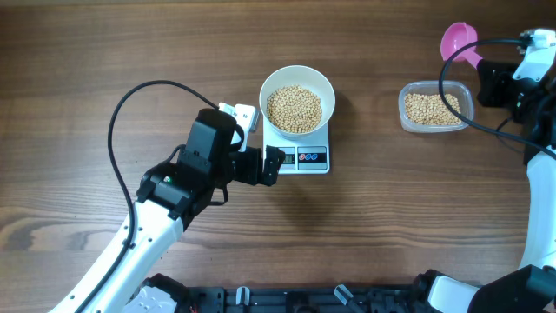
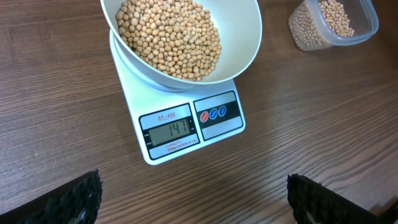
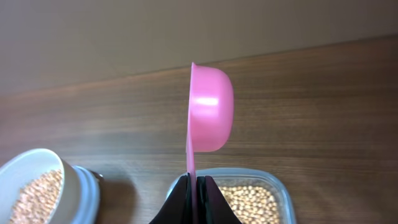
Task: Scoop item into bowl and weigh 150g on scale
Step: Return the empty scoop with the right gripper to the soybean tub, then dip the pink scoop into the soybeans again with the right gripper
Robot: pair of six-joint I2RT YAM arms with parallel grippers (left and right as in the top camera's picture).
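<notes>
Right hand (image 3: 191, 186), clenched on the pink scoop (image 3: 208, 106), hovers above the tub (image 1: 436, 107), well apart from the bowl (image 1: 297, 91).

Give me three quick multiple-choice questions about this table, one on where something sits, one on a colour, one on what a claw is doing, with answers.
1. Where is the white bowl of beans?
A. On the scale
B. Inside the clear tub
C. On the bare table

2. What colour is the scoop?
A. Green
B. Pink
C. Black

3. What is the right claw doing?
A. Hanging open, empty
B. Shut on the scoop's handle
C. Gripping the bowl's rim

Answers:
1 A: the left wrist view shows the bowl resting on the scale's platform, above the display.
2 B: it shows bright pink in the right wrist view.
3 B: its dark fingers pinch the thin pink handle, above the clear tub.
</notes>
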